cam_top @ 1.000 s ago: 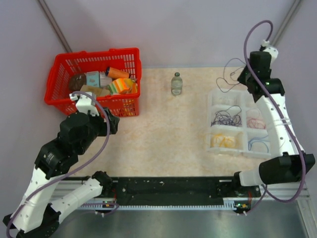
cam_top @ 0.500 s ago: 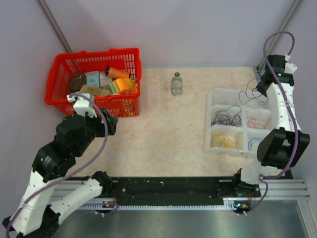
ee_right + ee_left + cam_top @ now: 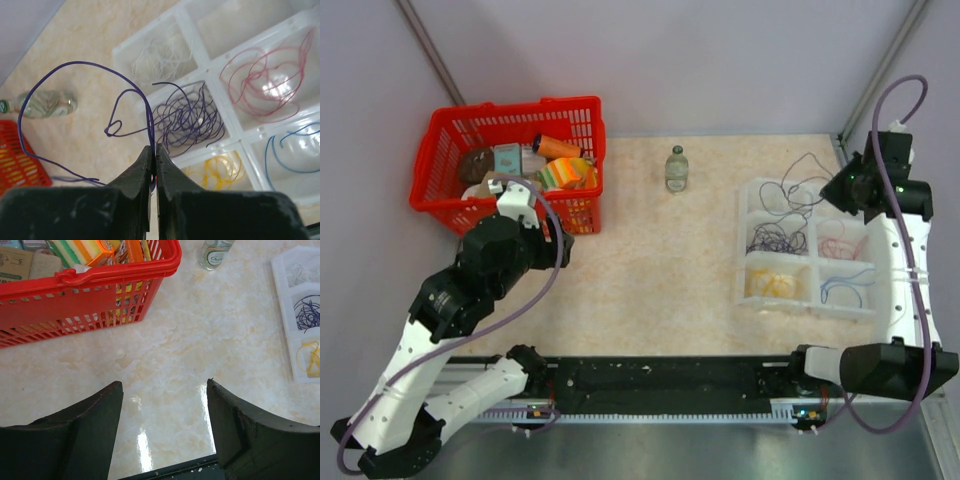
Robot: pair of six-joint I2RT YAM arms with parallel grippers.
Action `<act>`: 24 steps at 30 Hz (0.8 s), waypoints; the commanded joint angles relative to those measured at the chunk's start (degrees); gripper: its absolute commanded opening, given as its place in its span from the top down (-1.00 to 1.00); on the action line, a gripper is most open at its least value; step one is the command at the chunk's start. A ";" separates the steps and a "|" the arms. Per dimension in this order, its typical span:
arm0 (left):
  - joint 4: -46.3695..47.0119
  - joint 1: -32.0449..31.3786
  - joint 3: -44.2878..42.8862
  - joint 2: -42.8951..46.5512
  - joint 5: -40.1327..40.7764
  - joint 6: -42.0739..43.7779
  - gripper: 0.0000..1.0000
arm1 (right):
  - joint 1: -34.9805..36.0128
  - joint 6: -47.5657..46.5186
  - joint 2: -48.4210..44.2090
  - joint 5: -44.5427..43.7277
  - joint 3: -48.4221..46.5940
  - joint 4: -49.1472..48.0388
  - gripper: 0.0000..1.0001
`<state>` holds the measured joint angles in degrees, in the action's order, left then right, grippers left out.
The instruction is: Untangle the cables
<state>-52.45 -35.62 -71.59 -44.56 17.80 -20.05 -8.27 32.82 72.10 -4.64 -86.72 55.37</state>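
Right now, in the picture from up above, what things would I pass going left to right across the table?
red plastic mesh basket → small clear glass bottle → white plastic tray with compartments

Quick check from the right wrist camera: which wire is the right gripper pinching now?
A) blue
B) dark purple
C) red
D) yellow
B: the right gripper is shut on a dark purple wire, which arcs up from between its fingertips in the right wrist view.
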 commanded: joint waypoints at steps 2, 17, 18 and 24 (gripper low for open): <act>2.61 0.02 0.05 -0.71 -1.02 0.19 -0.44 | 0.89 6.02 0.24 6.94 6.55 2.81 1.00; -1.08 -0.07 -4.17 -1.50 2.67 0.72 -0.45 | 4.75 6.48 20.26 -8.18 10.16 -6.85 1.00; -1.60 0.02 -4.43 -1.33 3.20 0.37 -0.45 | 6.24 5.60 21.06 -9.14 10.77 -7.99 1.00; -4.07 0.02 -5.84 0.17 5.14 -1.57 -0.45 | 10.56 6.73 21.78 -16.97 18.23 -11.77 1.00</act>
<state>-55.35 -35.62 -74.78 -45.82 20.64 -20.16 0.49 39.16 95.44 -14.79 -72.99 47.29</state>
